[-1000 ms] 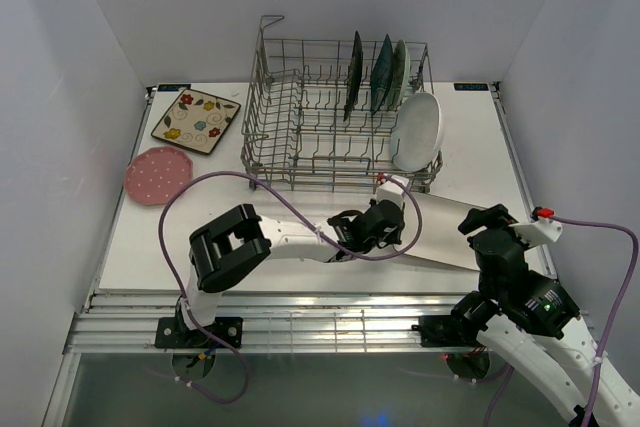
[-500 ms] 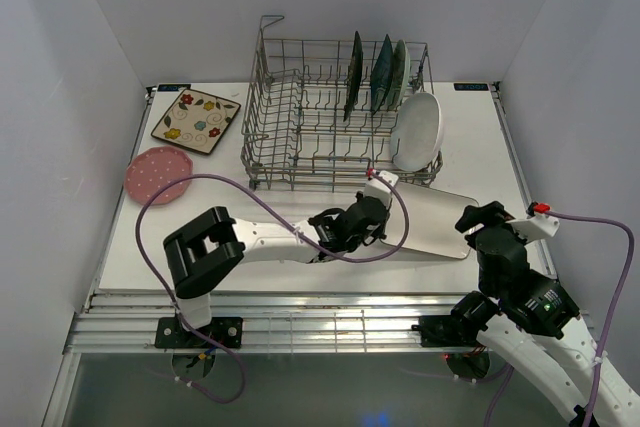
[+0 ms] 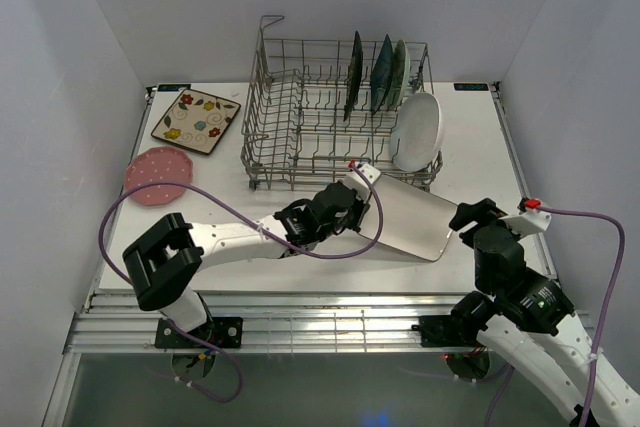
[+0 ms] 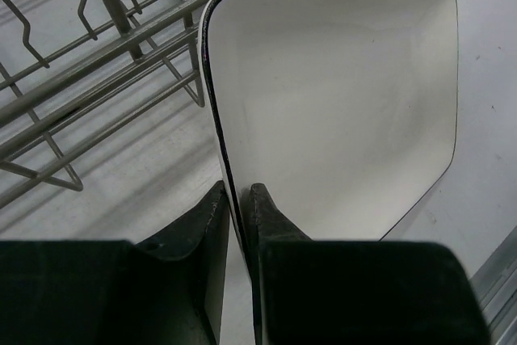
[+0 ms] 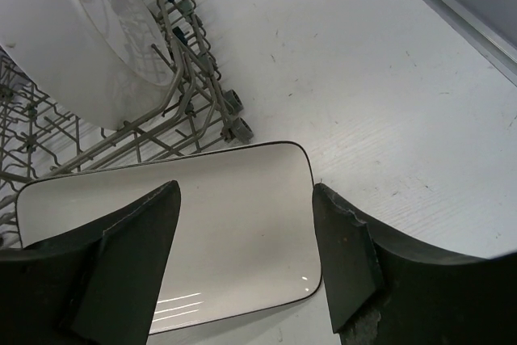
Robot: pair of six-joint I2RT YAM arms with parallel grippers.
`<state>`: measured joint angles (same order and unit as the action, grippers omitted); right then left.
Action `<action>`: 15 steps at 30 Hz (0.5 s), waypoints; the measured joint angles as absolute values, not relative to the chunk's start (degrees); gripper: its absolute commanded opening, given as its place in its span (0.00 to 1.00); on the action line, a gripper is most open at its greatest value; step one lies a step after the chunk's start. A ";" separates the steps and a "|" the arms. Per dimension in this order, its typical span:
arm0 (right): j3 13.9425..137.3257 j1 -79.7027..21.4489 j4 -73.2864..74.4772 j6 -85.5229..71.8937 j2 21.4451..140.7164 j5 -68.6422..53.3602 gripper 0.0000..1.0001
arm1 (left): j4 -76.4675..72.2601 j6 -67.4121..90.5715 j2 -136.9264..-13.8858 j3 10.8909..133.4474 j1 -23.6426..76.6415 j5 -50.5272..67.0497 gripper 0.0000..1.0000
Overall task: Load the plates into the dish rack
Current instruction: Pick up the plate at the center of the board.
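Observation:
My left gripper (image 3: pixel 352 197) (image 4: pixel 239 193) is shut on the rim of the white rectangular plate (image 3: pixel 405 217) (image 4: pixel 339 103), holding it tilted in front of the grey wire dish rack (image 3: pixel 290 127). The plate also shows in the right wrist view (image 5: pixel 178 232). My right gripper (image 3: pixel 470 215) (image 5: pixel 246 240) is open just past the plate's right end, not gripping it. In the rack stand a dark patterned square plate (image 3: pixel 354 69), a teal one (image 3: pixel 382 72), a mint-green one (image 3: pixel 401 67) and a white oval one (image 3: pixel 416 131) (image 5: pixel 89 46). A cream floral square plate (image 3: pixel 196 119) and a pink dotted round plate (image 3: pixel 156 174) lie at the left.
The rack's left half holds bare tines (image 3: pixel 300 137). White walls close in the table on three sides. A purple cable (image 3: pixel 130 212) loops off the left arm above the table. The table's right edge rail (image 5: pixel 452 6) runs close by.
My left arm has swung left and carried the white rectangular plate leftward and up off the table, tilting it toward the rack. My right gripper has shifted slightly left after it.

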<state>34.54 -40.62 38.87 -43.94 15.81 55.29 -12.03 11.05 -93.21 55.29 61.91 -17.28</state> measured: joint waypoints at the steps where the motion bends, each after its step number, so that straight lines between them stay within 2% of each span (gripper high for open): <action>1: 34.28 -40.62 38.35 -43.42 16.01 55.09 0.72 | -11.99 10.13 -92.14 54.76 61.47 -16.16 0.00; 11: 33.58 -40.62 32.45 -37.04 18.06 50.22 0.73 | -8.95 3.05 -82.85 51.66 58.87 -8.05 0.00; 15: 31.97 -40.60 28.05 -32.86 18.55 46.11 0.77 | -6.94 1.08 -81.47 51.53 57.63 -5.17 0.00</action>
<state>31.97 -40.60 28.05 -32.86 18.55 46.11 -6.94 1.08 -81.47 51.53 57.63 -5.17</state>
